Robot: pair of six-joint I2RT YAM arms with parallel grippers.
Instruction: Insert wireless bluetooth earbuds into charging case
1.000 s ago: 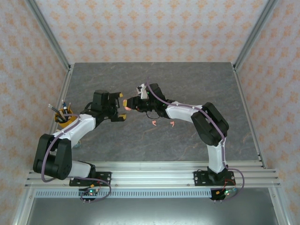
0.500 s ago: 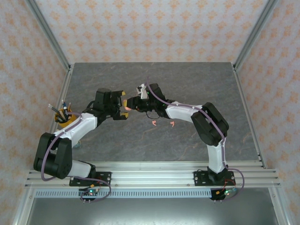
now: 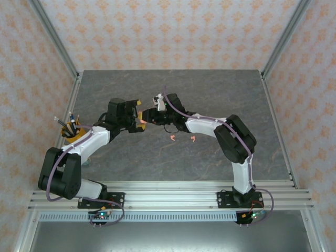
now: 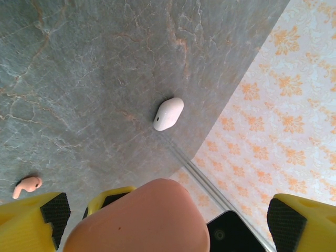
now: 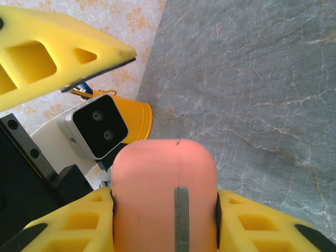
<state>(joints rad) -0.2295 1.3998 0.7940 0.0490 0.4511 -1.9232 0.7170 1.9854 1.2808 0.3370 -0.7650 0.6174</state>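
- The right tool (image 3: pixel 148 117) (image 5: pixel 165 223) is clamped on a smooth coral-pink, rounded plastic charging case (image 3: pixel 142 122) (image 5: pixel 165 176) (image 4: pixel 142 220). One yellow finger presses each long side of it, and it is held above the grey marbled stone table (image 3: pixel 210 94).
- The pink case is closed. The right wrist view shows a slim metal hinge strip running down the middle of its face.
- The left tool (image 3: pixel 138 116) (image 4: pixel 168 226) faces the pink case from the opposite side with its jaws spread wide. The free end of the case lies between its yellow fingers, and neither finger touches it.
- Two tiny coral-pink hook-shaped plastic earbuds (image 3: pixel 172 137) (image 3: pixel 192 138) lie on the table, near the pink case on the side towards the arm bases and a little apart from each other. The left wrist view shows one pink earbud (image 4: pixel 27 186) lying flat on the table beyond the case.
- A smooth white oval plastic piece (image 4: pixel 168 113) lies on the table farther beyond the pink case, close to the table's edge. Whether it is a second case cannot be told.
- A yellow cup holding pens (image 3: pixel 71 130) (image 5: pixel 131 118) stands well apart from the pink case, behind the left arm.
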